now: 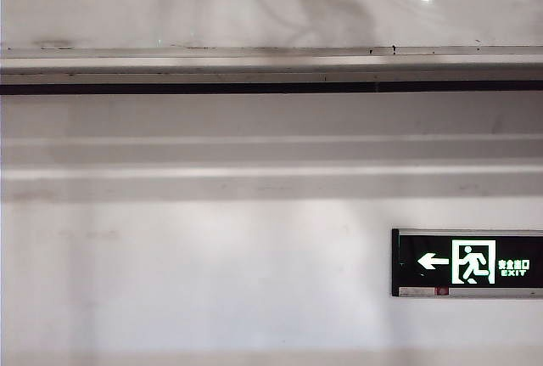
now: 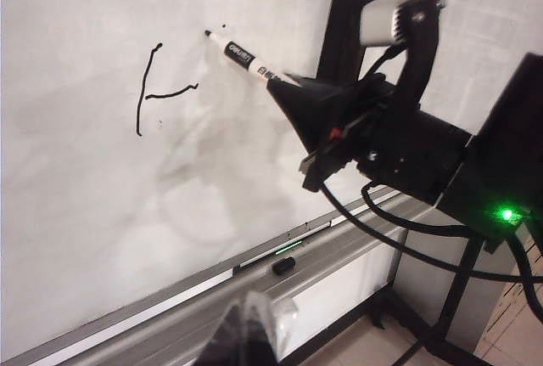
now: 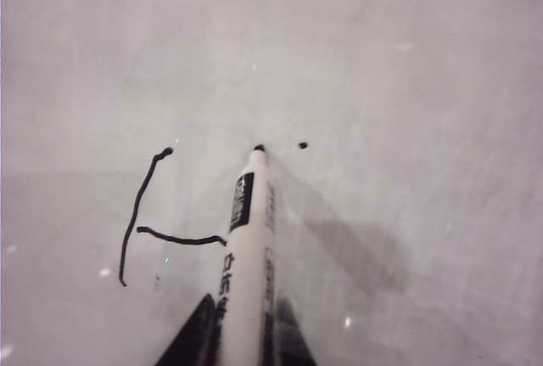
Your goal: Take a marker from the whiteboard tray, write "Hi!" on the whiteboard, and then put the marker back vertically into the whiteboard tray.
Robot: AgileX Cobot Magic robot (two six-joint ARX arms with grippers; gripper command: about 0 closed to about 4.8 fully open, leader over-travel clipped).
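— Where is the marker (image 3: 246, 256)?
— Pinched between the right gripper's (image 2: 293, 94) jaws. Its white body sticks out past them, and the black tip touches the whiteboard (image 2: 102, 213).
— And the whiteboard tray (image 2: 254, 285)?
— It's the long grey ledge under the board, far below the jaws.

White whiteboard (image 2: 102, 230) bears thin black strokes (image 3: 140, 213); the marker (image 3: 246, 247) is white with black lettering; silver-grey whiteboard tray (image 1: 254, 67); black right gripper (image 2: 318, 111); black-and-green exit sign (image 1: 467, 262)
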